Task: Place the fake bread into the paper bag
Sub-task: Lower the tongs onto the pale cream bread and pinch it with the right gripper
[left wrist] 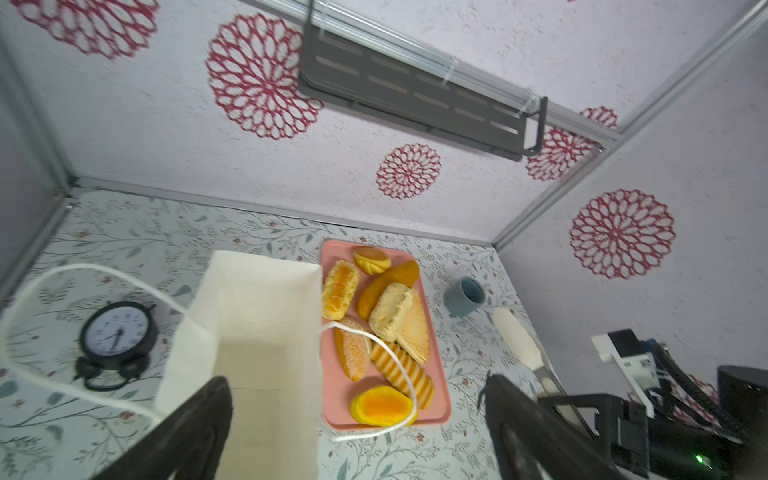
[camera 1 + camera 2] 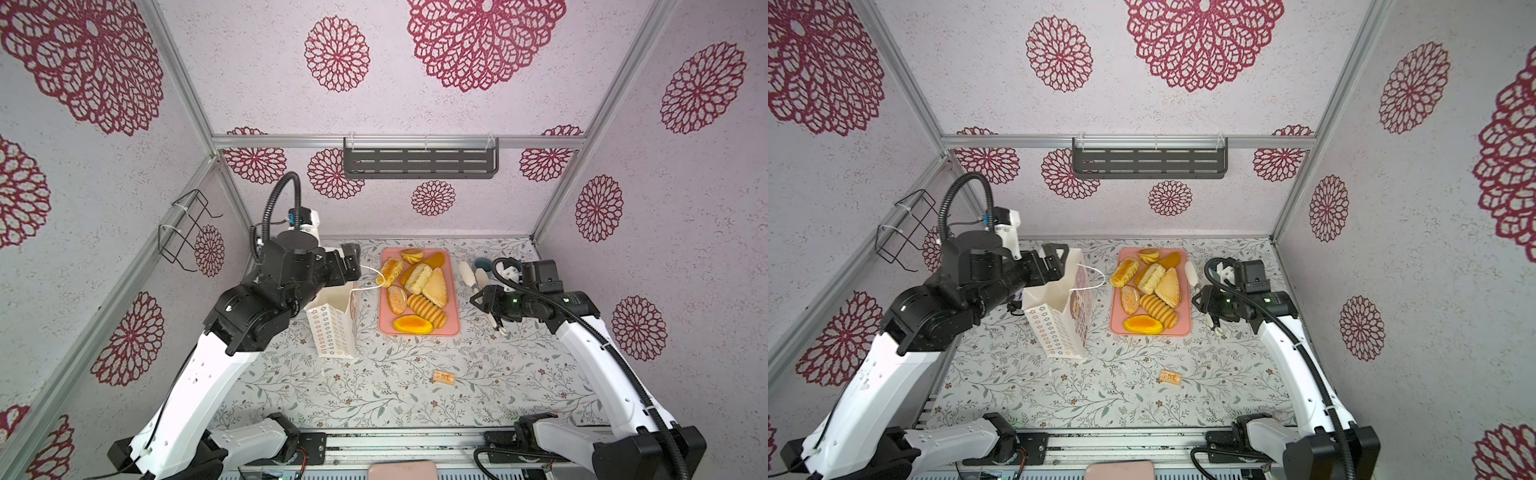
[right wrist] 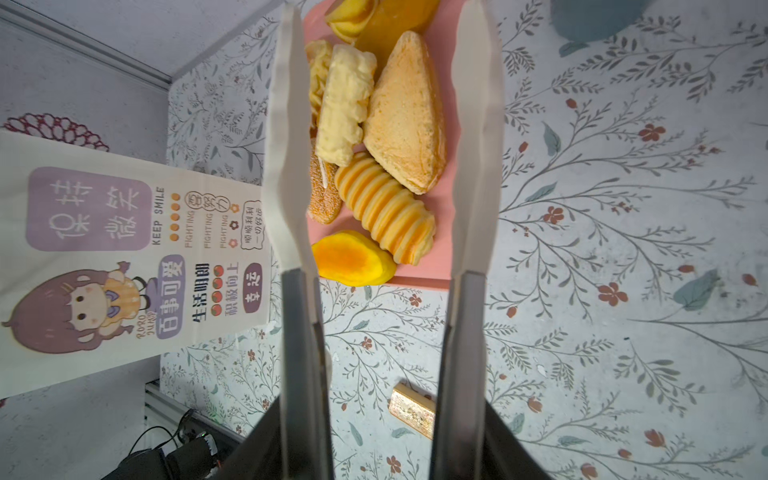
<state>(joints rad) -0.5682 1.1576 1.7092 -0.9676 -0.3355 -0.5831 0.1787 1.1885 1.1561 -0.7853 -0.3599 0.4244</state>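
Fake bread (image 2: 434,286), eight golden-brown to glossy orange toy pastries in braided, ridged, triangular, oval and round shapes, lies crowded on a flat pink rectangular tray (image 2: 453,318) in the far middle of the floral-patterned table (image 2: 374,399). All eight pieces are on the tray.

Just left of the tray stands the tall cream-white paper bag (image 2: 1054,328), upright with its mouth open. A flower-ring pattern covers its side, and a cartoon girl and text are printed on the face towards the tray. One white cord handle (image 2: 370,276) loops out towards the tray.

The left gripper (image 2: 1054,259) hovers at the far left rim of the bag's mouth. Its jaws are spread wide and grasp nothing.

The right gripper (image 2: 488,305), right of the tray, is clamped on a pair of metal tongs with white tips (image 3: 473,166). The tong tips stand apart with nothing between them, above the table by the tray's far right edge.

A blue-grey cup (image 1: 465,297) sits far right of the tray. A black round alarm clock (image 1: 118,332) sits left of the bag. A small tan printed block (image 2: 444,377) lies near of the tray, well apart from it.
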